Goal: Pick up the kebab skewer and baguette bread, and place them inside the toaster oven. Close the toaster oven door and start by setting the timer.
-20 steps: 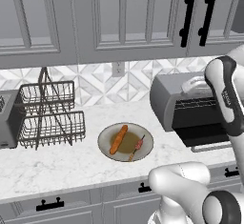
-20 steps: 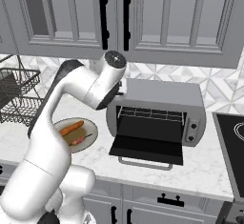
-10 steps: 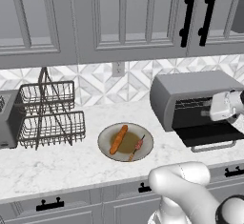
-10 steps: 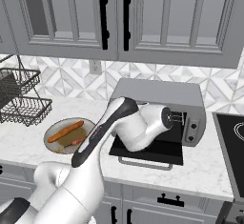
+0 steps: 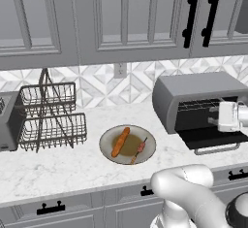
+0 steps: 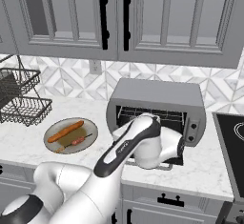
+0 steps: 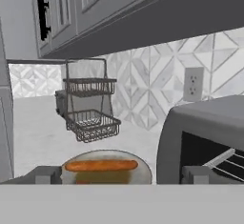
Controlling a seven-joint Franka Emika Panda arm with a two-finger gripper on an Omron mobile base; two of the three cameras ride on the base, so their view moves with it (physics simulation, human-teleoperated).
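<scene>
The baguette bread [image 5: 120,141] and the thin kebab skewer [image 5: 139,150] lie side by side on a round plate [image 5: 111,152] on the counter. To their right stands the toaster oven [image 5: 193,87], its door [image 5: 205,137] folded down flat. My gripper [image 5: 215,119] hangs open and holds nothing. It is well above the door, in front of the oven's left side, pointing left toward the plate. In the hand view the fingertips [image 7: 47,174] stand wide apart, with the baguette bread [image 7: 101,165] between them in the distance and the toaster oven [image 7: 205,127] at the right. From the right base view my arm hides most of the door.
A two-tier wire dish rack [image 5: 51,115] stands left of the plate, with a grey slot toaster [image 5: 8,120] beyond it at the far left. Wall cabinets [image 5: 126,13] hang above. A stovetop [image 6: 231,137] lies right of the oven. Bare counter [image 5: 72,169] runs along the front of the plate.
My arm has swung down from high beside the oven to well above the dropped door. The food and plate have stayed put, and the jaws have stayed open.
</scene>
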